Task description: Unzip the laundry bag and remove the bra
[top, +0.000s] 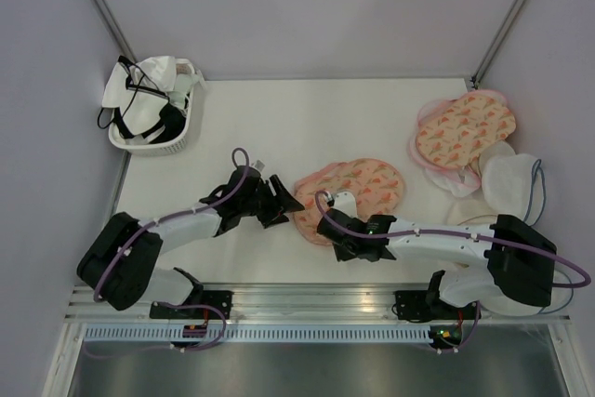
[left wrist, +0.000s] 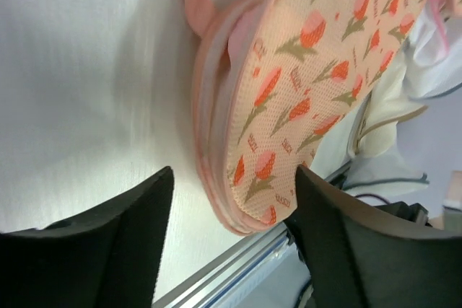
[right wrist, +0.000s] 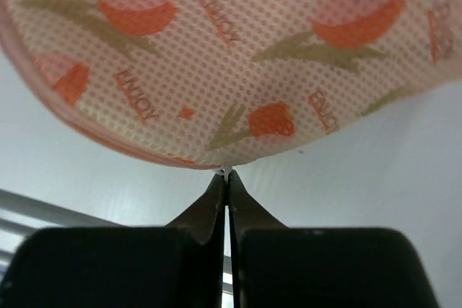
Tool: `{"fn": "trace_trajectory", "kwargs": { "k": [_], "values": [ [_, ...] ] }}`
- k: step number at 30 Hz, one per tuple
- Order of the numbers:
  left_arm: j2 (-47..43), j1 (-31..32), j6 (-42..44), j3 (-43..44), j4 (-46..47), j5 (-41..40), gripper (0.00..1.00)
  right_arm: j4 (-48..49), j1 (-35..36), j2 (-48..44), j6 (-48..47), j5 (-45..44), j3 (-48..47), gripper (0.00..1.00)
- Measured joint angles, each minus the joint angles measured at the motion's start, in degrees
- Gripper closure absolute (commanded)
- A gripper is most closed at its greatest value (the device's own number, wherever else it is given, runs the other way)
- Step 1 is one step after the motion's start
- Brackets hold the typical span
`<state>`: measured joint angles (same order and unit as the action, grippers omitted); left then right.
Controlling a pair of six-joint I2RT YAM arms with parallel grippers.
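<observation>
**Bag lies between the two claws, one spread and one pinched**

The table is white and carries everything; both claws sit low over its near half.

The bag, peach with orange-red tulips, lies flat right in front of both claws; its left lobe is at the left claw, its near rim at the right claw.

A second peach pouch lies well beyond the right claw, off to its right; the white pouches are piled just on the near side of it, to the right of the right arm.

The basket stands far beyond the left claw, to its left, in the back corner; black-and-white garments fill it and hang over its rim.

Left claw: spread open, gripping nothing; the rounded end of the bag's lobe lies just ahead of the gap between the two fingers; the right-hand finger is very near the rim, though contact cannot be told.

Right claw: fully closed, tips pressed together; the tips meet the bag's pink-trimmed rim from below in the wrist view; whether a bit of trim or a zipper pull is caught between them cannot be told.

Along the lobe's edge at the left claw, pale pink layers show under the printed mesh; whether they are lining or the bra cannot be told.
</observation>
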<state>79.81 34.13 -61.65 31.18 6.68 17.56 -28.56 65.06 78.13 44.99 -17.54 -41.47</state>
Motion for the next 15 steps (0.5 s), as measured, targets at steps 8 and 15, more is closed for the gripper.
{"fn": "trace_trajectory", "kwargs": {
  "k": [8, 15],
  "values": [
    [-17.14, -0.07, 0.44, -0.59, -9.31, -9.70, 0.15, -19.52, -0.02, -0.57, 11.98, -13.33, -1.55, 0.99],
    [-19.80, -0.26, 1.53, -0.55, -14.16, -11.45, 0.15, -39.98, -0.02, -2.80, 28.52, -27.12, -8.35, 0.72]
  ]
}}
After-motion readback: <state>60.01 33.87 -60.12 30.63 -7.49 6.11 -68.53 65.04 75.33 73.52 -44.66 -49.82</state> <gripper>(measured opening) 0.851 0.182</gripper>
